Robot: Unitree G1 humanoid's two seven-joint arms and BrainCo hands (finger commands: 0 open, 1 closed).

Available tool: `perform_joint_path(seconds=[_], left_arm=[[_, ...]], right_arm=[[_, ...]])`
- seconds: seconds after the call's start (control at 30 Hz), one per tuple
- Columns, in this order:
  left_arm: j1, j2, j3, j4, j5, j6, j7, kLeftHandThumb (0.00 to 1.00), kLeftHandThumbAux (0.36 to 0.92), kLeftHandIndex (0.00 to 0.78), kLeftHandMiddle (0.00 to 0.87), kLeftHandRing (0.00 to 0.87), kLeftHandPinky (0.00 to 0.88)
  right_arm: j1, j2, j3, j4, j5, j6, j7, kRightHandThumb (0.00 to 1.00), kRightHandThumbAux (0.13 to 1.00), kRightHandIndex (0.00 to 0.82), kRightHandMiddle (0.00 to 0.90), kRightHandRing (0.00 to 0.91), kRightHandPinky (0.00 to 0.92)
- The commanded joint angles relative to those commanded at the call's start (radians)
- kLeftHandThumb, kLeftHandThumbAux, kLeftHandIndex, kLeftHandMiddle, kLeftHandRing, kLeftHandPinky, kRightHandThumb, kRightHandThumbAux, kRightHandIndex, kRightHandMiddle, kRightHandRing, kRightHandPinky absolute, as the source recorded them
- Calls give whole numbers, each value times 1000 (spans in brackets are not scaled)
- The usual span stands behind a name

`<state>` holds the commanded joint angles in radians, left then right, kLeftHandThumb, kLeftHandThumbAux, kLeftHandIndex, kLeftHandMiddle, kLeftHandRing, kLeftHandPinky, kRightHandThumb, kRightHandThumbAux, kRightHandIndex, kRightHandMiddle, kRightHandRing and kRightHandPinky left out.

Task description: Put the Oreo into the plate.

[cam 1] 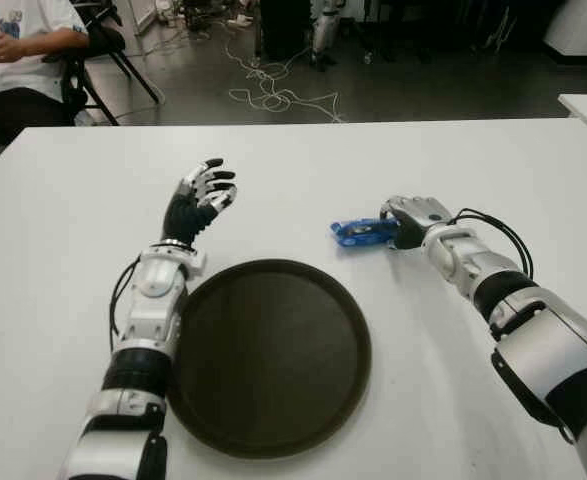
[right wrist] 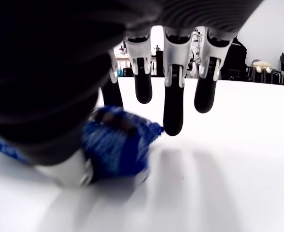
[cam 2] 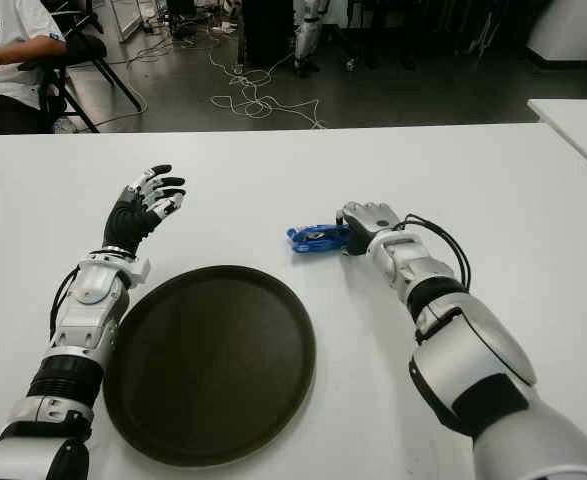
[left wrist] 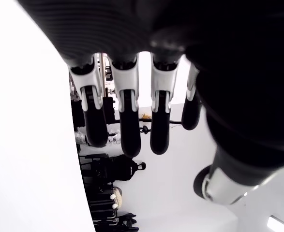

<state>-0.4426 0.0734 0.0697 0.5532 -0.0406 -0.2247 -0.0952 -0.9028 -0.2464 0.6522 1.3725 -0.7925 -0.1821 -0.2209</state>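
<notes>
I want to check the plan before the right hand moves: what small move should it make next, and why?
Probably close the right hand fingers around the blue Oreo packet. The packet lies on the white table by the palm, the fingers extended above it, not yet gripping. The round dark brown plate holds nothing. The left hand is open beside the plate.

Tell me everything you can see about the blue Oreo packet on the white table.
The blue Oreo packet is a small, glossy wrapper that looks like plastic film, lying flat on the white table, beyond the round dark brown plate and apart from its rim. The right hand is on its right end; the right wrist view shows the thumb against the packet and the fingers extended above it. It is not lifted yet.
</notes>
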Motion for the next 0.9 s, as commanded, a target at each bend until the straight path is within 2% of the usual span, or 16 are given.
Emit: perform_joint_path(seconds=[0.17,0.4,0.9], left_arm=[[2,-2,1,-2,-5,-2,-2,241,730,207,295,272,278],[1,-4,2,-1,-9,-2,-3,237,717,207,294,276,284],[1,-4,-5,-2,-4,-13,-2,242,725,211,297,276,284]], right_arm=[[2,2,7,0,-4,10,-8,671,736,406,326,363,397],[4,4,11,1,-2,18,-14,665,738,401,282,321,369],[6,4,20,-1,-4,23,-26,661,741,397,250,294,356]])
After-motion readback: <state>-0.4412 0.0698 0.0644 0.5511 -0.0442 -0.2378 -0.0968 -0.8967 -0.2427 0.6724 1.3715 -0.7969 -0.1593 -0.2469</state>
